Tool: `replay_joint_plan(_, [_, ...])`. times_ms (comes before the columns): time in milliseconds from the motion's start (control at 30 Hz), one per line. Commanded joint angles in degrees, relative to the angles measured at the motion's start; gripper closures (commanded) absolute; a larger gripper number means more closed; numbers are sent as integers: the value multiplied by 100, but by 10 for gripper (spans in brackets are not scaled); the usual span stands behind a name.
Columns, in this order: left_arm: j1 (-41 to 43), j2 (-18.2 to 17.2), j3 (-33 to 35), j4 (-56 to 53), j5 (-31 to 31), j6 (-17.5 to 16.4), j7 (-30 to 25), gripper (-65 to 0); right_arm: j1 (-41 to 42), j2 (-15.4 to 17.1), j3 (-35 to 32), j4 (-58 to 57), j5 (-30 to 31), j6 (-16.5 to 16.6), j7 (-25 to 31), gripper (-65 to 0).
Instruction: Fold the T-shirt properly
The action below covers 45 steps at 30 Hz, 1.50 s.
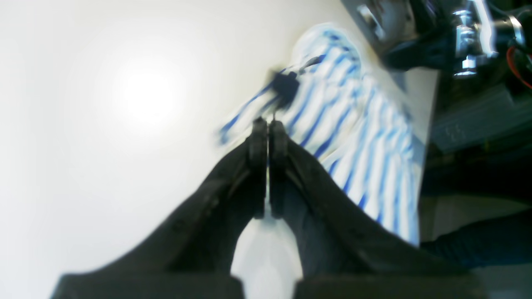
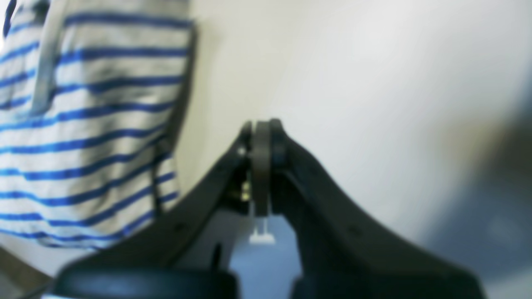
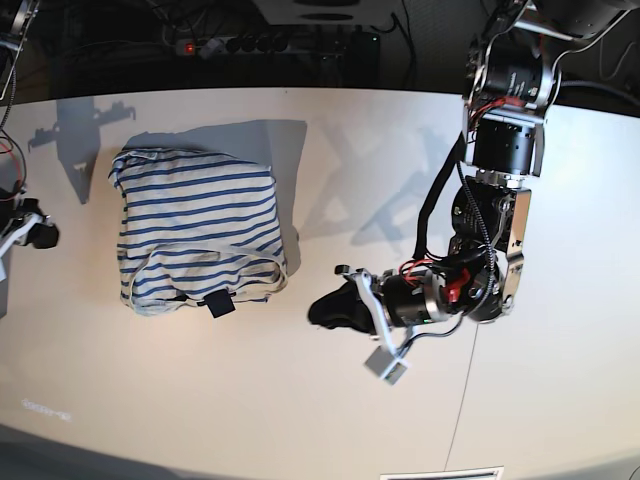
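Stripes mark the T-shirt (image 3: 195, 232), lying folded into a compact bundle on the white table (image 3: 330, 400), its small dark tag (image 3: 218, 305) at the near edge. The left gripper (image 3: 325, 310) hovers beside it, pinched closed on nothing; the right gripper (image 2: 262, 124), also clamped empty, sits clear of the cloth. The loose collar edge could spring open if a passing arm brushes it.
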Motion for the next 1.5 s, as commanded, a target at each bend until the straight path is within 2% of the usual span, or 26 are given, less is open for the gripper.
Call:
replay_joint_plan(0, [2,-76,-184,210,-319,-10,-13,-16,-57,232,173,74,114,208,55,0])
replay_joint_plan(167, [909,-579,-1217,940,-925,-10,321,-16,-715,374,662,76,428,208,-144,0])
replay_joint_plan(367, [2380,-1241,-2162,1996,-981,-10,369,-16,-1781,369,1318,76,643,210,-243,0])
replay_joint_plan(500, [3462,-1622,-2761,2267,-1071,-10,372,-16,-2608,367,1720,79,828,210,-306,0])
replay_joint_plan(667, [4763,-1755,-3320,2288,-1244,-10,356,-16,-3617,332,1888,81,855,210,-302,0])
replay_joint_plan(767, [5313,-1755,-3383,2286,-1040,-10,190,-16,-4044,208,1886,79,815,210,-304,0])
replay_joint_plan(867, [5746,-1740,-3292,2199,-229,-10,-317,-15,-4402,-52,1886,70,782,208,-282,0])
replay_joint_plan(1033, [5818,-1742,-2809,1353,1384,-10,-1912,-15,-4452,-662,1814,-46,310,197,59,0])
replay_joint_plan(1167, [5178,-1742,-1864,-98,2243,44,-2256,-15,-4439,-1032,1403,-361,-227,184,492,0])
replay_joint_plan(1267, [4430,-1733,-944,-1502,2653,898,-2629,-15,-4336,-1279,883,-710,-662,39,640,0])
replay_joint_plan(1333, [3910,-1633,-372,-2424,2874,1349,-2933,-15,-4148,-1475,527,-1075,-1036,-201,645,0])
replay_joint_plan(1467, [2870,-1158,354,-3952,3158,1832,-3261,-15,-3504,-1917,-90,-2026,-1580,-424,920,0])
